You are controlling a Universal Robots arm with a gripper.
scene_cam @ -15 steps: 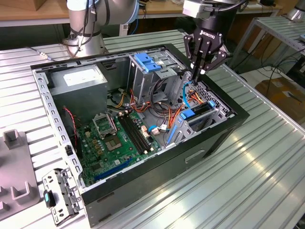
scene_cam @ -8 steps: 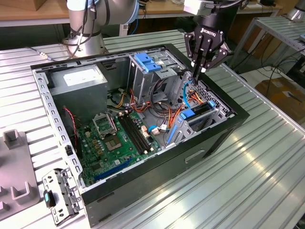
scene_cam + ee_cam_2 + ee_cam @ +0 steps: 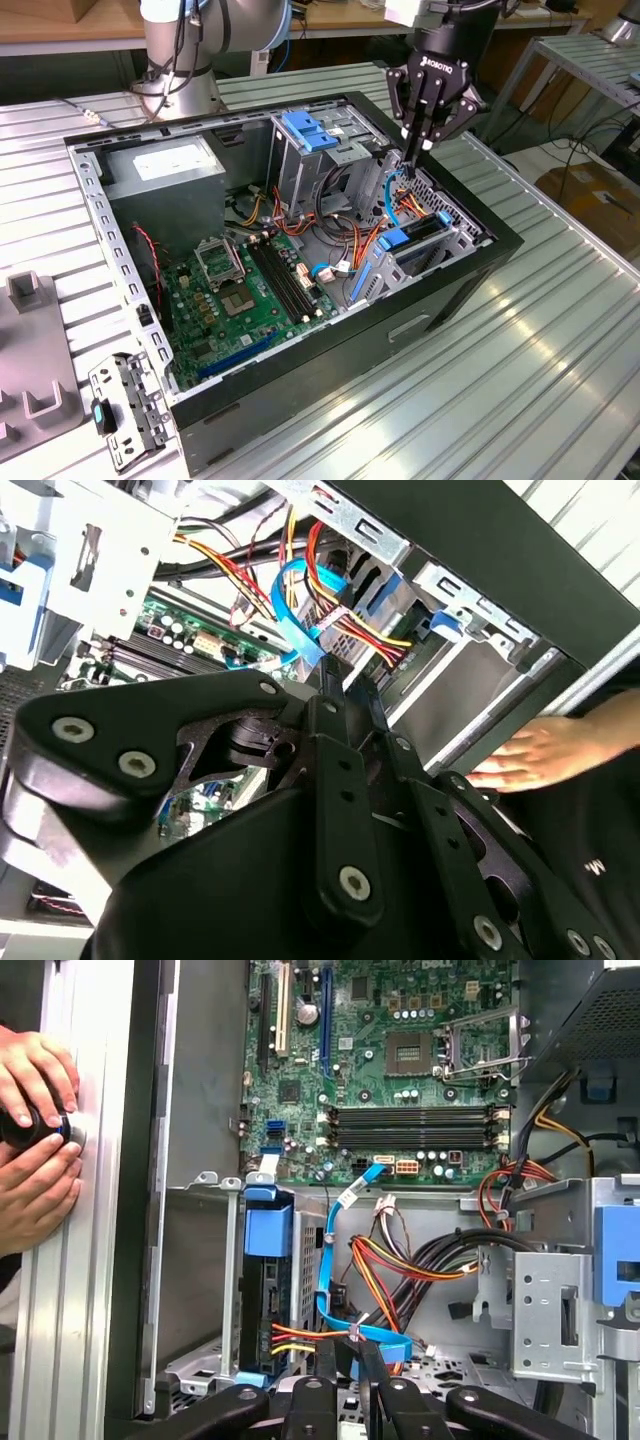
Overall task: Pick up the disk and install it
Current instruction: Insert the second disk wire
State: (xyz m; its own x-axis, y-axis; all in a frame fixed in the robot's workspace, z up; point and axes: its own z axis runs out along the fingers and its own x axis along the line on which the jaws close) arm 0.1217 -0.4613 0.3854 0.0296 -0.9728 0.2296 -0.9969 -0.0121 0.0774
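Observation:
The disk (image 3: 412,243) stands on edge in the lower bay at the front of the open computer case (image 3: 470,270), its blue carrier frame (image 3: 267,1232) on top. In the first wrist view the disk's dark edge (image 3: 268,1300) sits in the bay with red and yellow wires plugged in low down. My gripper (image 3: 412,152) hangs above the case's right side in the exterior view, behind the bay. Its fingers (image 3: 327,1365) are nearly shut and point down at a blue flat cable (image 3: 375,1342). In the second wrist view the gripper's tips (image 3: 330,680) are slightly apart at that blue cable (image 3: 300,640). I cannot tell whether anything is pinched.
A green motherboard (image 3: 245,285), a grey power-supply box (image 3: 165,165) and a metal drive cage with a blue handle (image 3: 308,130) fill the case. A person's hands (image 3: 30,1110) rest on the ribbed table beside it. A metal bracket (image 3: 125,410) lies at the exterior view's left.

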